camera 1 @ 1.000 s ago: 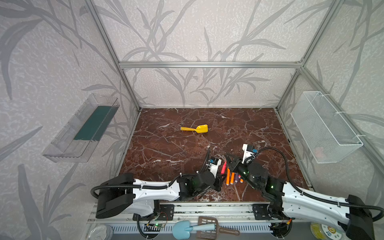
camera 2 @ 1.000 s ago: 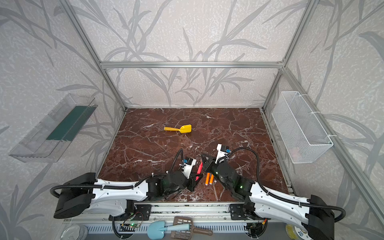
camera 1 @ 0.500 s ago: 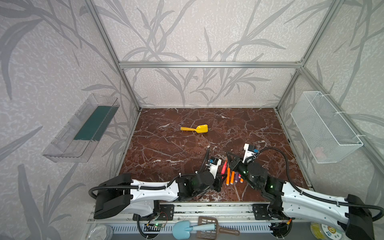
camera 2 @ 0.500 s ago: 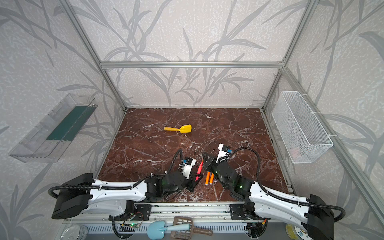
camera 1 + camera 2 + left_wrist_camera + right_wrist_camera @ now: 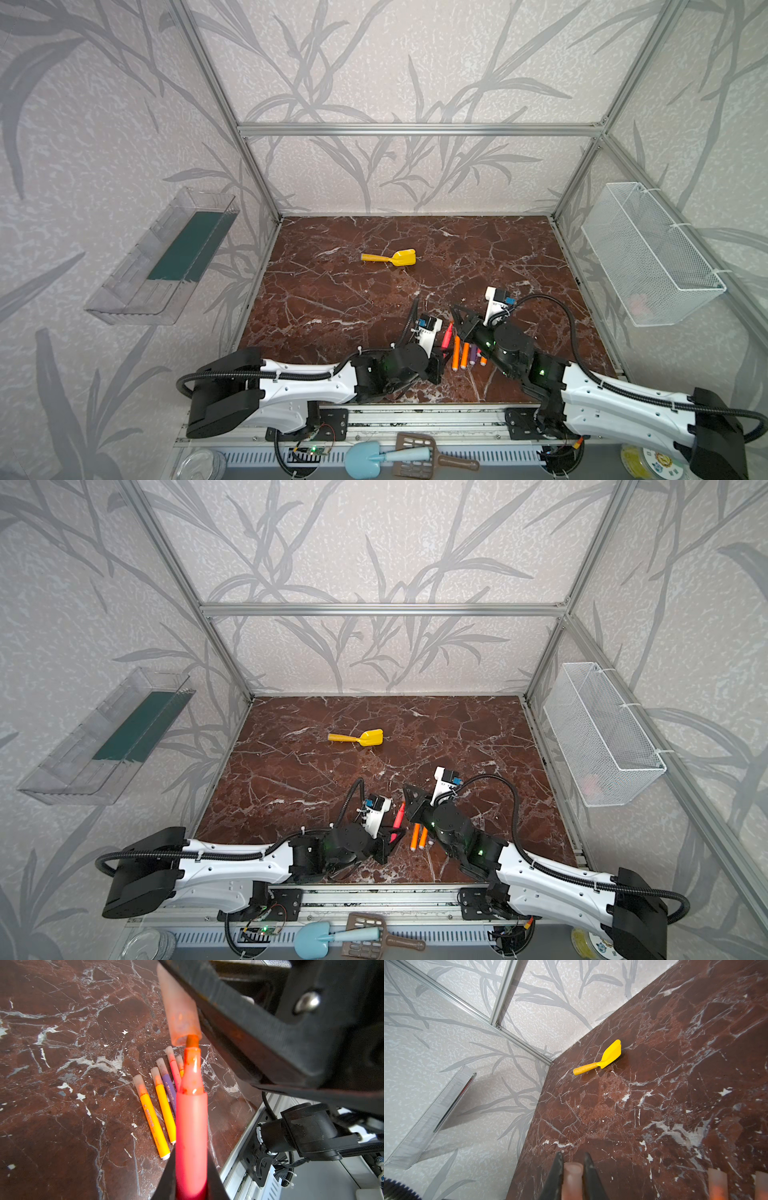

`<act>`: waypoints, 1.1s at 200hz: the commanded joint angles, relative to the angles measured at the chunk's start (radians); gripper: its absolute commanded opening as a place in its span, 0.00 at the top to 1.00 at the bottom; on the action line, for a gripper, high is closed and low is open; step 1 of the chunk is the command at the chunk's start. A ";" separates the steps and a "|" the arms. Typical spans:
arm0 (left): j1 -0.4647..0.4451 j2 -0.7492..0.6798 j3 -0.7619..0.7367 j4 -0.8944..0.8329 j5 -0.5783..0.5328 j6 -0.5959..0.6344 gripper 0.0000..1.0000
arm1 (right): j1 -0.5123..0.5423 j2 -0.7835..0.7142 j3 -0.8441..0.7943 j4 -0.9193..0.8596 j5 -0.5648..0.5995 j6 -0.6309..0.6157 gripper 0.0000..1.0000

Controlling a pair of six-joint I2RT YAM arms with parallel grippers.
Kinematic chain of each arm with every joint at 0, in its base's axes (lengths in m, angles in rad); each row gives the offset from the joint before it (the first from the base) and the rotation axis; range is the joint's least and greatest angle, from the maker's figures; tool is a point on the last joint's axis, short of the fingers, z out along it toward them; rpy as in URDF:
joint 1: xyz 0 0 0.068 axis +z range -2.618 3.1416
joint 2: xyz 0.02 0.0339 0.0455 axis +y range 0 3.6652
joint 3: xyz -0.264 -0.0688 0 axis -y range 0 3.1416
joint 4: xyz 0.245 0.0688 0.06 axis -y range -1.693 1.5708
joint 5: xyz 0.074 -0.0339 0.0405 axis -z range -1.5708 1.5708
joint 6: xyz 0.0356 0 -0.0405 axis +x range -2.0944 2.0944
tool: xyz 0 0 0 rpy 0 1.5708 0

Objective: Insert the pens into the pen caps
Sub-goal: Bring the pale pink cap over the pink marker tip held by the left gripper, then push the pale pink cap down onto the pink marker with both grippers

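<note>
Red-brown marble tabletop (image 5: 353,299), veined with white, fills the floor of a cell with leaf-patterned walls and an aluminium frame. Close to its front edge, in both top views, the two arms meet tip to tip. The left gripper (image 5: 190,1160) is clamped on the lower barrel of a pink-red pen (image 5: 191,1122), which is raised off the surface and points away from that wrist. The right gripper (image 5: 573,1165) pinches a translucent pinkish pen cap (image 5: 572,1177) between its black fingers (image 5: 558,1167). In the left wrist view, this cap (image 5: 180,1014) lies along one of those fingers with its open mouth facing the pen. The pen's stained nib sits right at that mouth, and the tapered shoulder behind it is fully outside. Five other pens (image 5: 151,1118) lie beneath the pair in a loose row on the marble, close together and roughly parallel. Three are orange, one is purple and one is pink, and each wears a cloudy cap (image 5: 138,1081) on its far end. They show between the two grippers in a top view (image 5: 456,353). A yellow toy shovel (image 5: 392,258) lies well apart from them, toward the back of the surface. A clear plastic bin (image 5: 166,257) hangs on the left wall and a white wire basket (image 5: 648,257) hangs on the right wall.
</note>
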 commanded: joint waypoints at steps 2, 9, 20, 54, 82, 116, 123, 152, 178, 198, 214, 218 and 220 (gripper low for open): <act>0.006 -0.004 0.003 0.032 -0.050 -0.011 1.00 | 0.002 -0.005 -0.007 0.019 -0.053 0.017 0.97; 0.007 -0.005 0.006 0.031 -0.049 -0.009 1.00 | 0.002 -0.004 -0.010 0.019 -0.057 0.020 0.97; 0.009 -0.009 0.011 0.026 -0.057 -0.011 1.00 | 0.002 -0.003 -0.015 0.019 -0.062 0.025 0.97; 0.038 -0.027 0.013 0.030 -0.023 -0.025 1.00 | 0.002 0.003 -0.037 0.042 -0.076 0.037 0.98; 0.078 -0.046 -0.004 0.087 0.068 -0.041 1.00 | 0.002 0.011 -0.071 0.112 -0.104 0.013 0.95; 0.100 -0.072 -0.024 0.163 0.165 -0.038 1.00 | 0.001 0.004 -0.101 0.144 -0.094 -0.010 0.89; 0.101 -0.078 -0.025 0.172 0.176 -0.034 1.00 | 0.003 0.005 -0.104 0.153 -0.097 -0.016 0.88; 0.103 -0.113 -0.041 0.179 0.173 -0.034 1.00 | 0.002 -0.004 -0.108 0.131 -0.090 -0.030 0.80; 0.104 -0.136 -0.052 0.164 0.160 -0.032 1.00 | 0.002 -0.036 -0.124 0.097 -0.046 -0.027 0.76; 0.104 -0.136 -0.051 0.160 0.159 -0.030 1.00 | 0.002 -0.059 -0.131 0.095 -0.037 -0.037 0.70; 0.104 -0.131 -0.050 0.157 0.155 -0.027 1.00 | 0.003 -0.078 -0.126 0.083 -0.041 -0.054 0.62; 0.104 -0.130 -0.050 0.155 0.153 -0.027 1.00 | 0.003 -0.084 -0.125 0.083 -0.041 -0.058 0.59; 0.103 -0.129 -0.050 0.155 0.152 -0.027 1.00 | 0.002 -0.087 -0.124 0.083 -0.041 -0.061 0.58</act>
